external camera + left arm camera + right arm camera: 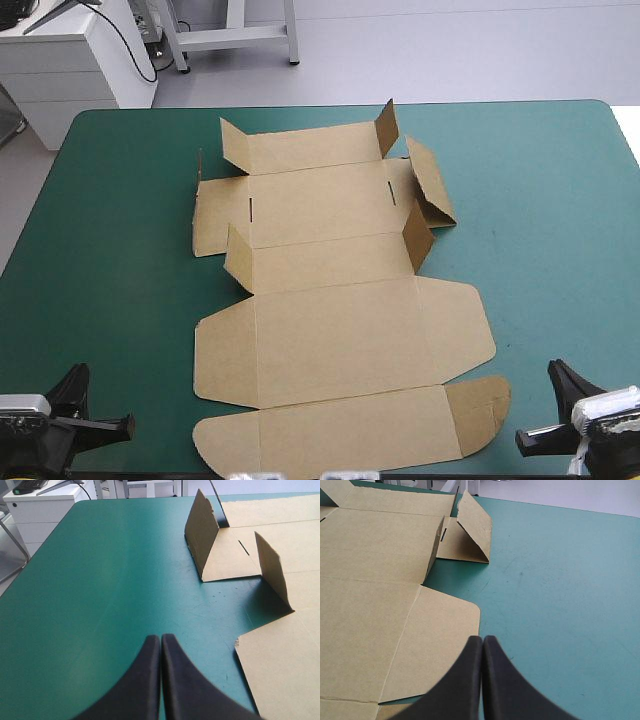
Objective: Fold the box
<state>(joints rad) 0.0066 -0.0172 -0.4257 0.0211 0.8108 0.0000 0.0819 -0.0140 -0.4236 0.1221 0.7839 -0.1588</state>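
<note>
- Box [340, 330] lies as a cut sheet of brown board, mostly flat, on the middle of the teal-green cover [540, 200], running from the table's far half down to its near edge.
- The box's near panels, the ones with rounded corners, lie flat on the cover.
- Towards the box's far end several small flaps stand up: two at the corners of the farthest panel, two more at the ends of the narrow panel nearer the box's middle, and a larger one tilted at the box's right side.
- Two short slits show in the wide panel between those raised flaps.
- Left gripper [160, 637] hangs over bare cover off the box's near left corner, apart from the board; its black fingers are pressed together into one point, with nothing between them.
- Right gripper [482, 639] sits off the box's near right corner, a rounded flat flap just ahead of its tip; its fingers are likewise closed tight on nothing.
- Neither gripper touches the box, as far as I can see from the high view.
</note>
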